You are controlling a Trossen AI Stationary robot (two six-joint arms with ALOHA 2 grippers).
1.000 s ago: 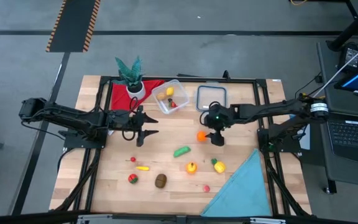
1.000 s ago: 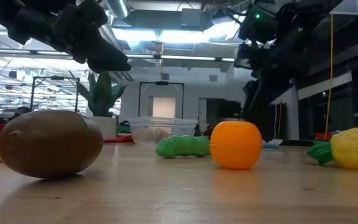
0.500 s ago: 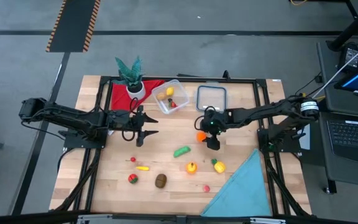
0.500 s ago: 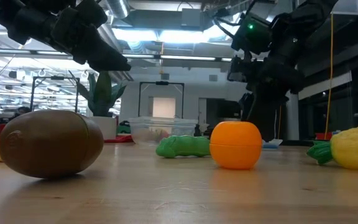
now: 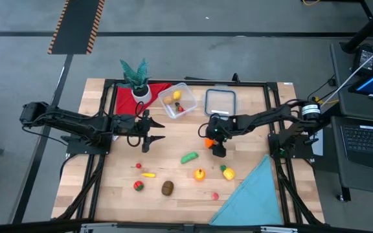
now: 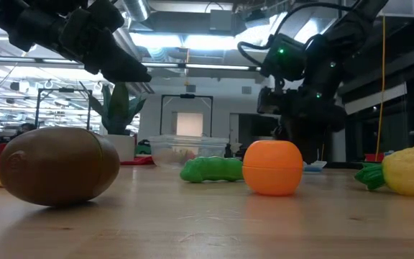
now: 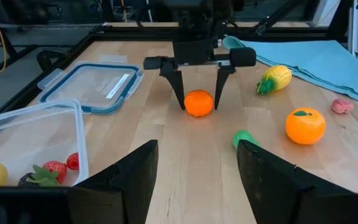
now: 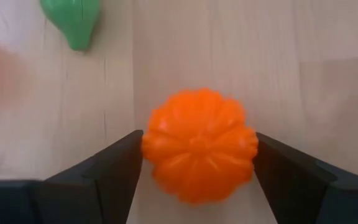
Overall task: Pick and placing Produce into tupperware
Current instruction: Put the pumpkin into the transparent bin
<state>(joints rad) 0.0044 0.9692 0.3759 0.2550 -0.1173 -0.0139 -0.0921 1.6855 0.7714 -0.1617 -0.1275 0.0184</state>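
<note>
An orange toy pumpkin (image 8: 199, 152) sits on the table between the open fingers of my right gripper (image 7: 199, 107), which points down at it near the table's middle (image 5: 211, 142). My left gripper (image 7: 197, 168) hangs open above the table, left of the middle (image 5: 153, 132), and holds nothing. The tupperware (image 5: 179, 100) stands near the far edge with yellow and red produce inside. More produce lies toward the near side: a green piece (image 5: 189, 156), an orange (image 5: 199, 174), a yellow piece (image 5: 227, 172) and a brown kiwi (image 5: 167, 188). My right gripper comes from above with one finger (image 8: 114, 171) on each side of the pumpkin's ribbed body (image 8: 160, 143), which rests on the table. The finger edges lie right at its sides. I cannot tell whether they touch it.
The clear lid with a blue-grey rim (image 5: 221, 100) lies right of the tupperware. A potted plant (image 5: 136, 79) on a red cloth stands in the far left corner. A blue cloth (image 5: 254, 193) covers the near right corner. Small red and yellow pieces (image 5: 142, 180) lie near left.
My right gripper has moved toward the table's left and down, from beside the orange pumpkin to over it, so its open fingers now straddle the pumpkin. The pumpkin has stayed in place.
</note>
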